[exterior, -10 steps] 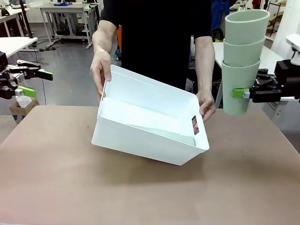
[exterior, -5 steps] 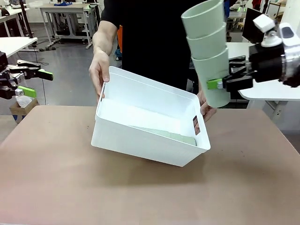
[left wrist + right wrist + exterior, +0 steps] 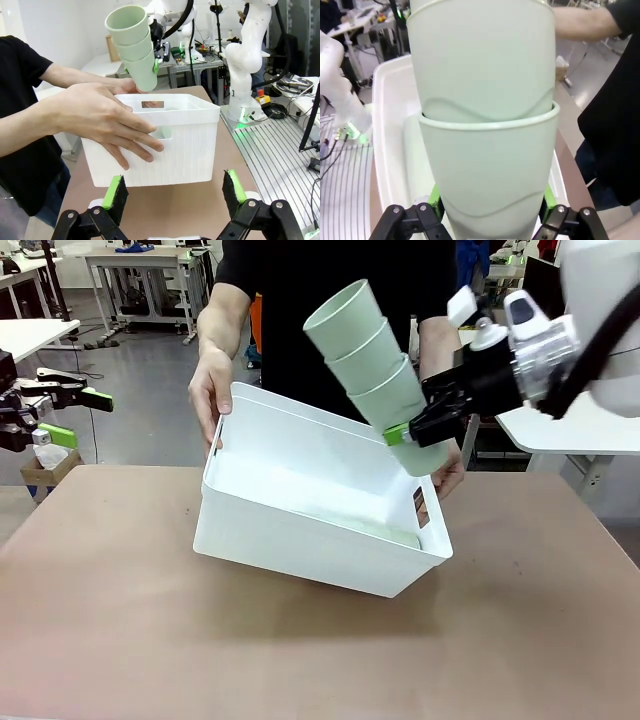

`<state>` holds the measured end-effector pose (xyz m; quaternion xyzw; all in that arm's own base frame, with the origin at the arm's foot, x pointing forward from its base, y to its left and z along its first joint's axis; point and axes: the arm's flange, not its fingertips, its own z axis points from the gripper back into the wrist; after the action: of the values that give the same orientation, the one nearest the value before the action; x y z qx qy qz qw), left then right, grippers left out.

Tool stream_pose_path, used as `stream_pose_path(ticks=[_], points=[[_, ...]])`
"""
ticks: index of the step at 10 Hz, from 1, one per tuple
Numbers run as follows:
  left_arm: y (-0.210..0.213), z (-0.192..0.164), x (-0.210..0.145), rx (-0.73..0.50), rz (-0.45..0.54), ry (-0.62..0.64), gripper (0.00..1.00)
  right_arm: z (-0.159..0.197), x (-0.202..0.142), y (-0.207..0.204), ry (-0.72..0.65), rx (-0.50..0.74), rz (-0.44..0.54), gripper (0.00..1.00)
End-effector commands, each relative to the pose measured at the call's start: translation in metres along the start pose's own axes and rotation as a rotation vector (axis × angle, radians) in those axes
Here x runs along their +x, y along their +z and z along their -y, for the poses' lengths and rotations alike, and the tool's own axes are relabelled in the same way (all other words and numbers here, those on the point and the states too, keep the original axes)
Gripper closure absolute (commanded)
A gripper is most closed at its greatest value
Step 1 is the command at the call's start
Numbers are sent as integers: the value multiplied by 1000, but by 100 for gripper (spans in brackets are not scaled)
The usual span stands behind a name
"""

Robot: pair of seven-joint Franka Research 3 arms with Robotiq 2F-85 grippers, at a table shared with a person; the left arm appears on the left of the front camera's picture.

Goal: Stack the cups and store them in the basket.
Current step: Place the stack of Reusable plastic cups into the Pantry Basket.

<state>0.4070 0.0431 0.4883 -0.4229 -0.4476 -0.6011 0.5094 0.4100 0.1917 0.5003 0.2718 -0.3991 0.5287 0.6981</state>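
Note:
A stack of three mint-green cups (image 3: 374,372) hangs tilted above the right end of the white basket (image 3: 310,510), mouths pointing up and left. My right gripper (image 3: 408,436) is shut on the lowest cup near its base. The same stack (image 3: 133,46) (image 3: 485,120) appears in both wrist views, over the basket (image 3: 165,137) (image 3: 390,130). A person's hands (image 3: 212,390) hold the basket at both short ends, tipping it toward me. More pale green cups (image 3: 385,530) lie inside it. My left gripper (image 3: 62,412) (image 3: 172,192) hovers open off the table's left side, holding nothing.
The brown table (image 3: 300,650) stretches bare in front of the basket. The person (image 3: 330,310) stands at the far edge behind it. White tables and another robot arm (image 3: 247,55) stand beyond.
My right gripper has carried the cup stack left and lower, tilting it from upright to a steep lean over the basket. The person has tipped the basket slightly back toward level. The left arm has not moved.

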Motion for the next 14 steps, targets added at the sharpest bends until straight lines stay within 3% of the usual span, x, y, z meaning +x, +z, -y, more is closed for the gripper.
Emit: stream_pose_path(ticks=[1, 8, 14], points=[[0, 1, 2, -1, 0, -3, 0, 9, 16, -25, -31, -33, -60, 14], [0, 1, 2, -1, 0, -3, 0, 4, 0, -115, 54, -83, -289, 14], [0, 1, 2, -1, 0, -3, 0, -17, -21, -132, 115, -132, -380, 14]])
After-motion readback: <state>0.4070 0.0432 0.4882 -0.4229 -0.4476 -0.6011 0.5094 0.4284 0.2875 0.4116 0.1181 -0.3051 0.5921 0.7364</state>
